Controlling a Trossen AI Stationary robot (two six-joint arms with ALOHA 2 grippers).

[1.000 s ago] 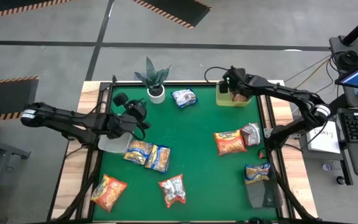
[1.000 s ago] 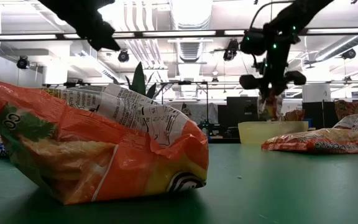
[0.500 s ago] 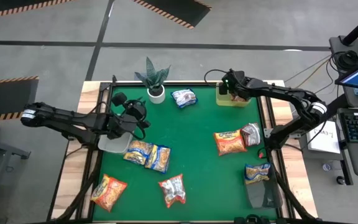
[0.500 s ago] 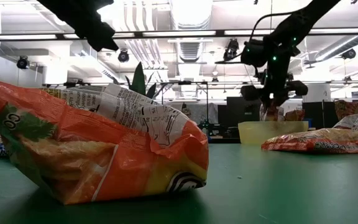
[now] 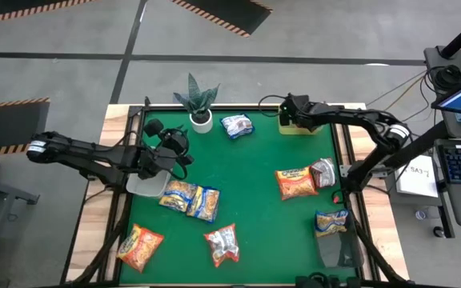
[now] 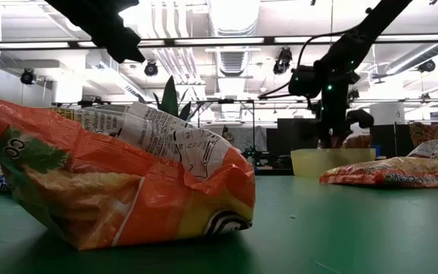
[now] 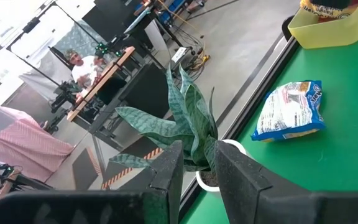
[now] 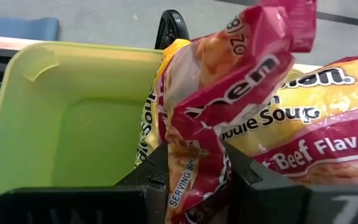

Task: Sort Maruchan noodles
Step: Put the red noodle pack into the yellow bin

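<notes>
Looking down in the high view, the right gripper (image 5: 293, 112) is sitting over the lime-green tray (image 5: 298, 128) at the table's (image 5: 262, 200) 1 o'clock corner. The left gripper (image 5: 176, 148) is hovering at 9 o'clock, near the potted plant (image 5: 199, 102). Noodle packets are lying scattered: a blue packet (image 5: 237, 126) at 12, an orange packet (image 5: 296, 183) touching a silver packet (image 5: 323, 172) at 3, a yellow-blue pair (image 5: 190, 199) at 8, one red-silver packet (image 5: 222, 244) at 6, and one orange-red packet (image 5: 140, 246) at 7.

In the low view, a crumpled orange bag (image 6: 120, 183) is filling the foreground, and the right arm is reaching down into the tray (image 6: 325, 160) far behind.

In the left wrist view, the left gripper (image 7: 197, 165) is holding nothing, fingers a narrow gap apart, pointing at the plant (image 7: 188, 124); the blue packet (image 7: 291, 112) is lying just beyond.

In the right wrist view, the right gripper (image 8: 194, 168) is clamping a red beef-flavor packet (image 8: 229, 93) inside the tray (image 8: 61, 112), beside another beef packet (image 8: 316, 143) there.
</notes>
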